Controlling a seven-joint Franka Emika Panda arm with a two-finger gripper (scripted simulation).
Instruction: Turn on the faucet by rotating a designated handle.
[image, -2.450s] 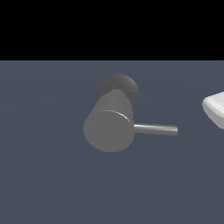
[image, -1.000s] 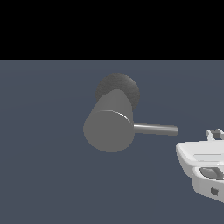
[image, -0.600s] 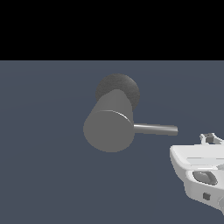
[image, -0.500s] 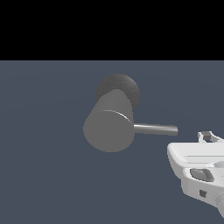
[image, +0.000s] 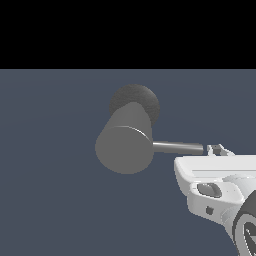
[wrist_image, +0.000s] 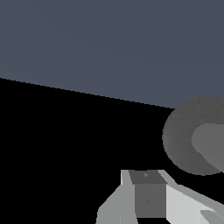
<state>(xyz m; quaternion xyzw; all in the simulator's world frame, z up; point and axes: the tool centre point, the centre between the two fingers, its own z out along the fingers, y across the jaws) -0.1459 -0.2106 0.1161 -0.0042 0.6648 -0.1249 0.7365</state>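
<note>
The thin rigid silver-grey metal rod handle (image: 177, 147) likely suits pushing near its free tip; I cannot tell whether the white gripper (image: 218, 149) is spread or closed.

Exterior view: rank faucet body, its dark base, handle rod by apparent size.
1. faucet body, nearest the camera, so inflated
2. dark base, partly hidden behind the body
3. handle, thinnest by far

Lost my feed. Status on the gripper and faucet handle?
Gripper just off the rod tip, jaw state unclear. Thin silver-grey rod handle level on the thick grey cylinder faucet. Nothing in between.
</note>
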